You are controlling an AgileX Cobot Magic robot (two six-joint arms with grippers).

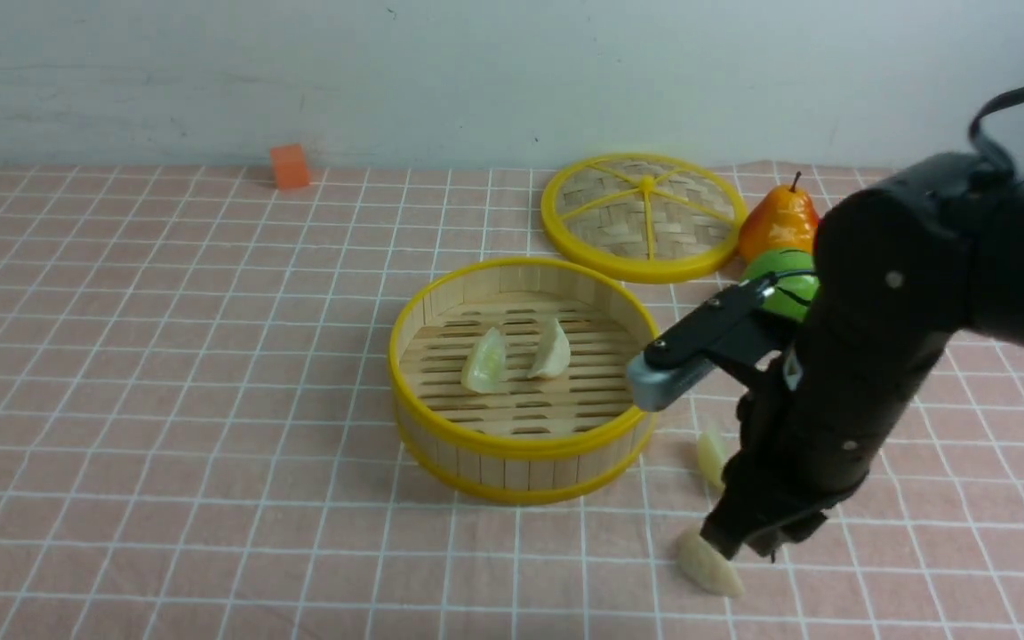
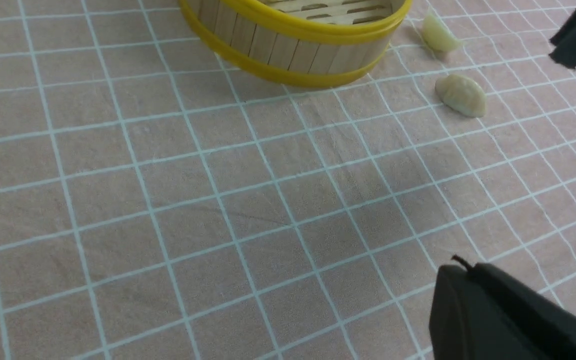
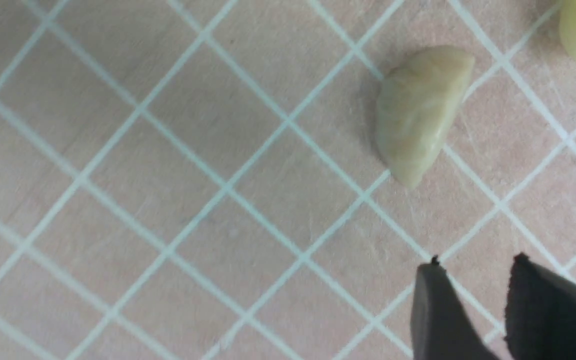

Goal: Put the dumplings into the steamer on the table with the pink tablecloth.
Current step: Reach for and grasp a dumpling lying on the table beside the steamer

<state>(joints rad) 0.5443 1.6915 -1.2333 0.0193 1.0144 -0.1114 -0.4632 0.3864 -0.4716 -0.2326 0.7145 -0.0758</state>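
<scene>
The steamer (image 1: 512,444) stands mid-table on the pink tablecloth (image 1: 165,373), with two pale dumplings (image 1: 485,363) (image 1: 552,349) on its slat floor. Two more dumplings lie on the cloth to its right, one close to the basket (image 1: 711,455) and one nearer the front (image 1: 709,564). My right gripper (image 1: 730,544) points down just beside the front dumpling (image 3: 420,112). It is open (image 3: 477,262) with only cloth between its fingers. The left gripper (image 2: 460,265) is shut and empty over bare cloth, in front of the steamer (image 2: 293,47).
The flat woven yellow lid (image 1: 645,213) lies behind the steamer. A pear (image 1: 779,222) and a green fruit (image 1: 788,280) sit by the right arm. An orange cube (image 1: 290,166) rests at the back left by the wall.
</scene>
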